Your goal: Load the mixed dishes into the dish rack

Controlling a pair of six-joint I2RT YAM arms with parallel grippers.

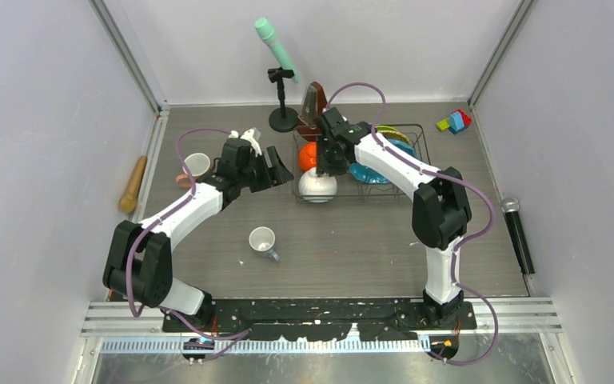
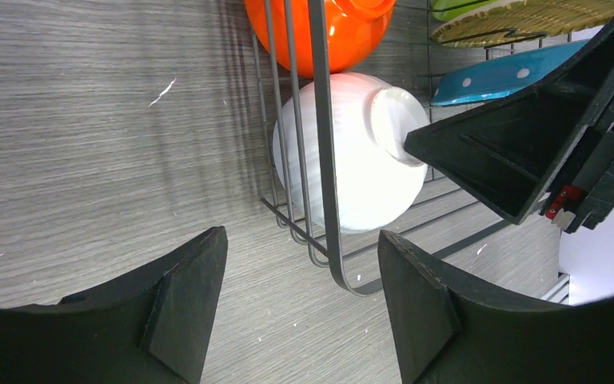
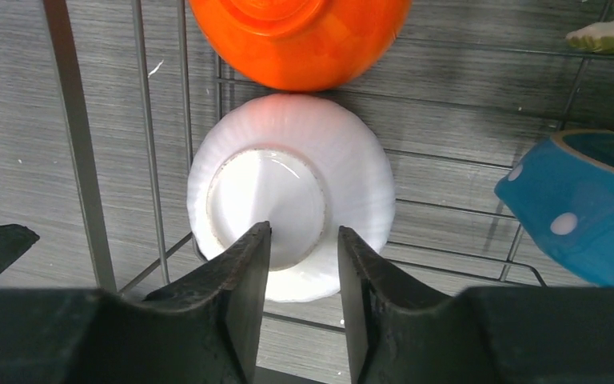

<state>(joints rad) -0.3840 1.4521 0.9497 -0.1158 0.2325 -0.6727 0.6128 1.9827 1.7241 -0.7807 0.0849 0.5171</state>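
At nine o'clock from the left end effector (image 1: 272, 170), the pink mug (image 1: 196, 166) stands on the tabletop (image 1: 352, 240). The small white cup (image 1: 262, 240) sits at six o'clock from it, so both are outside the dish rack (image 2: 325, 160). The left end effector's jaws are wide and hold nothing, hanging just beside the rack's left wall. Inside that wall the white bowl (image 3: 288, 200) lies upside down in the near-left corner, with the orange bowl (image 3: 296, 40) touching it at twelve o'clock. The right end effector (image 3: 304, 230) hovers over the white bowl's foot, its jaws narrow with a slim gap and nothing visibly clamped. The blue white-dotted plate (image 3: 560, 208) leans in the prongs at three o'clock. The step in hand looks like seating this bowl and letting it be. To do that well, the right end effector should rise straight up so its fingers clear the foot ring without dragging the bowl against the wires, and it should stay off the left one close by. The left arm folds at its elbow and reaches toward two o'clock, while the right arm bends over the rack toward ten o'clock, wrist pointing down.
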